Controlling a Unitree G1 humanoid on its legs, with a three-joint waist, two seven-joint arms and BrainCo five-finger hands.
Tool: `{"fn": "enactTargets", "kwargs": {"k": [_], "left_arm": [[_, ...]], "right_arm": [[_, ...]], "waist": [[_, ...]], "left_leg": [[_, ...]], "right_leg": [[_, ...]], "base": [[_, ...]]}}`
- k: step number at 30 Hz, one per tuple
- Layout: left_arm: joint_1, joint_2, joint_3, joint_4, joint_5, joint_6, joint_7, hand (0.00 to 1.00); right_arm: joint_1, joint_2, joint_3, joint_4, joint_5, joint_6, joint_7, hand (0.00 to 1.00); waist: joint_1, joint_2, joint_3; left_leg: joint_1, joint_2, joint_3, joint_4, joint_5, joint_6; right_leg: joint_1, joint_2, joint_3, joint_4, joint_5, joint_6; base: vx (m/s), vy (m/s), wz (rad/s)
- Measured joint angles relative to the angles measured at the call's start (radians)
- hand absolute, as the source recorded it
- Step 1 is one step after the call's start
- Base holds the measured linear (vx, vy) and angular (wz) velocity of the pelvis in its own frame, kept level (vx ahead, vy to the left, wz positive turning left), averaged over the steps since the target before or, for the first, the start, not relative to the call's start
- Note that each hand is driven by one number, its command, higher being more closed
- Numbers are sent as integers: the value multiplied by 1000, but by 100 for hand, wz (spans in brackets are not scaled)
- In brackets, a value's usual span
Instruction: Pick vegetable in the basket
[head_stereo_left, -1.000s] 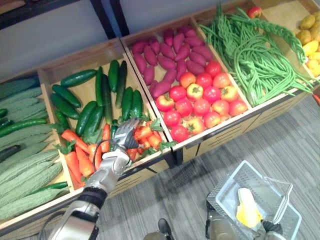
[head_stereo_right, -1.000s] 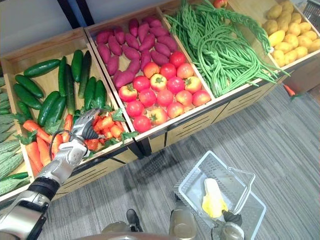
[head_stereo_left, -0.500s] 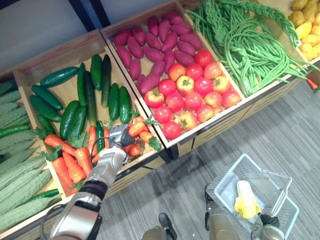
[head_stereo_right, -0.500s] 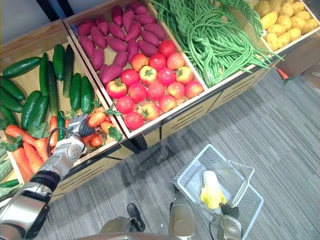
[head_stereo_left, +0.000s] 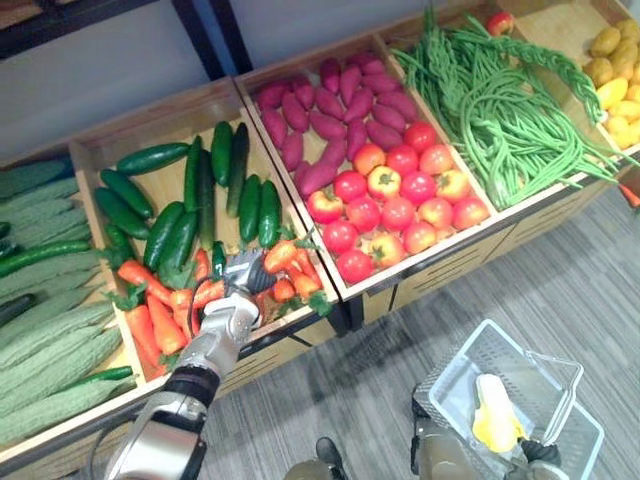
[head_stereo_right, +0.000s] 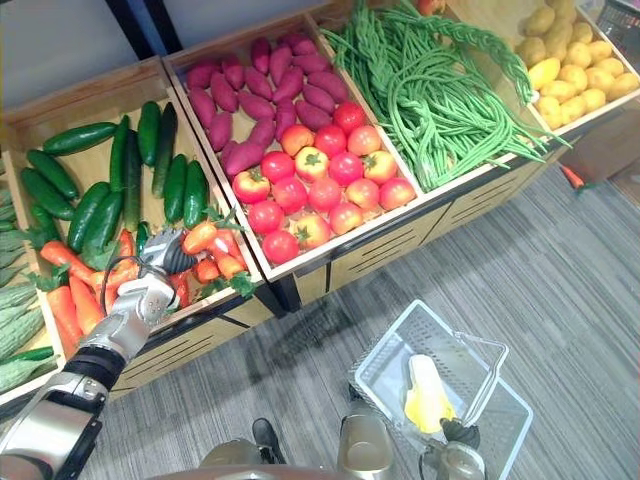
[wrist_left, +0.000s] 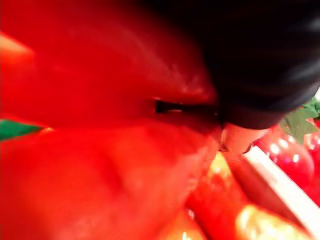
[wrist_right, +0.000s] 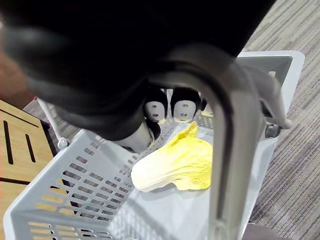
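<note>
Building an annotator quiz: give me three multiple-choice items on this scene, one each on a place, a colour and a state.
1. Where is the left hand? A at the long beans; B among the carrots; C on the sweet potatoes.
2. The cabbage in the basket is: A purple; B pale yellow; C dark green.
3. The basket is: A held by its handle; B upturned on the floor; C resting on tomatoes.
Answers: B, the hand is down among the carrots; B, its leaves show pale yellow; A, the right hand curls round the handle.
</note>
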Motion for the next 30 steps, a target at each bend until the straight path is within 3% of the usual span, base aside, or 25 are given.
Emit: {"fn": "enactTargets", "kwargs": {"k": [10,19,24,30], "left_arm": [[76,109,30,-206,-1,-47,-3,100],[152,140,32,-316,-1,-105,-36,100],[195,186,22,-435,-3,-147,-44,100],[205,227,-87,-516,-18,-214,-92,100]], "right_arm": [[11,-85,-11,0,-81,19,8,100],[-25,-228,11,-38,-132,21,30,100],[-3,-328,173,-191,-169,21,69,100],[-1,-472,343,-349,-219,-42,141,100]], "waist": [[18,5,-72],[14,5,-92],[12,-5,-104],[-8,-16,-111]], "left_leg": [[37,-6,-3,-8,0,1],[93,-11,109,-10,-17,1],[134,-6,208,-6,-38,-10],[170,-9,307,11,-70,-17]], "right_leg": [[35,-1,2,-5,-1,-2],[35,21,118,-39,38,0],[33,48,218,-64,68,6],[30,67,316,-76,89,22]], "base": [[-7,-7,0],[-55,-18,-38],[-63,-35,-60],[-61,-28,-51]]}}
